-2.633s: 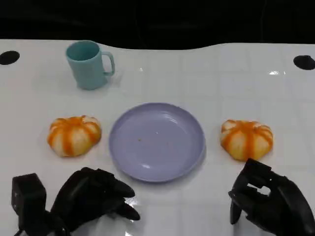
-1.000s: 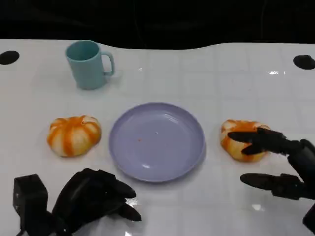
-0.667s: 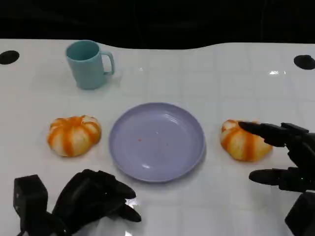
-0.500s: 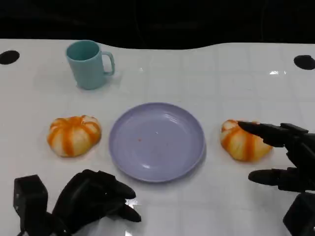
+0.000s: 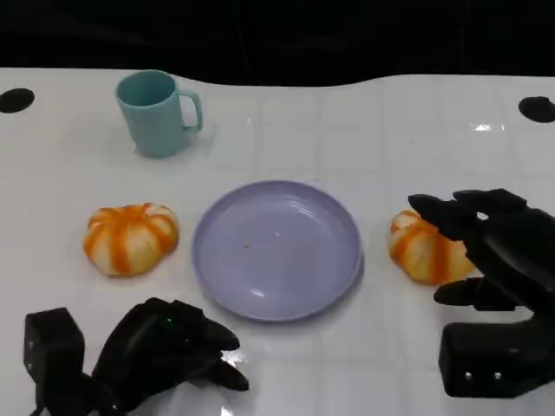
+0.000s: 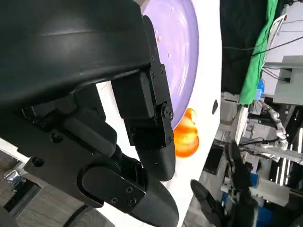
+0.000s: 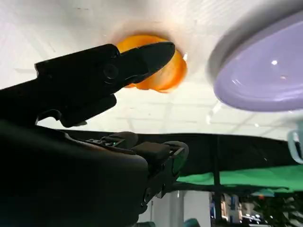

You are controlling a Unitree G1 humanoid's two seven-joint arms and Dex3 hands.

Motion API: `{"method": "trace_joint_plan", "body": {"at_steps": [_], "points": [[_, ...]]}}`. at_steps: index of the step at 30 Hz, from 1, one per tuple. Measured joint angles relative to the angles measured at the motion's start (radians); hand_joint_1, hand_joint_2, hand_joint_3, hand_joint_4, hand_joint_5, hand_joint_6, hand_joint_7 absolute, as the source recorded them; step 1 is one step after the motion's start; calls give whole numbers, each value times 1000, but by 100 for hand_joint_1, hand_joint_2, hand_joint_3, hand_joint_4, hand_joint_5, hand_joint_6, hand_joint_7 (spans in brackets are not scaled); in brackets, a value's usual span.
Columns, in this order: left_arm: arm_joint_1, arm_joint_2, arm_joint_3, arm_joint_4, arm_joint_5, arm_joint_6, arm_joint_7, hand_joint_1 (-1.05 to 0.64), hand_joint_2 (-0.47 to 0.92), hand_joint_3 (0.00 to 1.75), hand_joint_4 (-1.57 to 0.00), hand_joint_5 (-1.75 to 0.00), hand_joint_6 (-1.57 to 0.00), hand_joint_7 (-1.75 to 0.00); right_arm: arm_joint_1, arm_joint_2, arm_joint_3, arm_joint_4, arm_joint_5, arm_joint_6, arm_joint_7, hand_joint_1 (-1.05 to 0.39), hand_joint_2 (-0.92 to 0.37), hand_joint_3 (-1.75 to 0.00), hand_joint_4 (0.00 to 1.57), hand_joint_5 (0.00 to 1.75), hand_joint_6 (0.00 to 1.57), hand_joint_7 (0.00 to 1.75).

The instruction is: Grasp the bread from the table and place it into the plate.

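Two orange-striped bread rolls lie either side of a lilac plate [image 5: 276, 299]. The left bread [image 5: 130, 238] lies apart from my left hand [image 5: 165, 351], which hovers above the table near the front edge with its fingers curled in and holding nothing. The right bread [image 5: 421, 253] has my right hand [image 5: 490, 256] at its right side, fingers spread, with the upper fingers [image 5: 451, 212] over the roll's top and a lower one beside it. The right wrist view shows a finger [image 7: 104, 71] reaching across that bread [image 7: 163, 75], with the plate [image 7: 260, 75] beyond it. In the left wrist view, my left hand [image 6: 118, 118], the plate [image 6: 182, 56] and the right bread [image 6: 185, 137] appear.
A teal cup [image 5: 156, 113] stands upright at the back left, well away from both hands. Black holes [image 5: 16, 100] mark the table's far corners, and a dark edge runs along the back.
My right hand left the front edge, opened, and moved in over the right bread's right side. The left hand, both rolls, the plate and the cup stayed put.
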Motion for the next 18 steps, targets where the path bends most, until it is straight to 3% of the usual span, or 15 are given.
{"method": "trace_joint_plan", "body": {"at_steps": [18], "points": [[10,-3,-1,-26,0,3,0,-105,74,0,-157,-23,-157,-4,-160,33,143,264,-7,90,-43,-57,-82,0,17,20,25,1]]}}
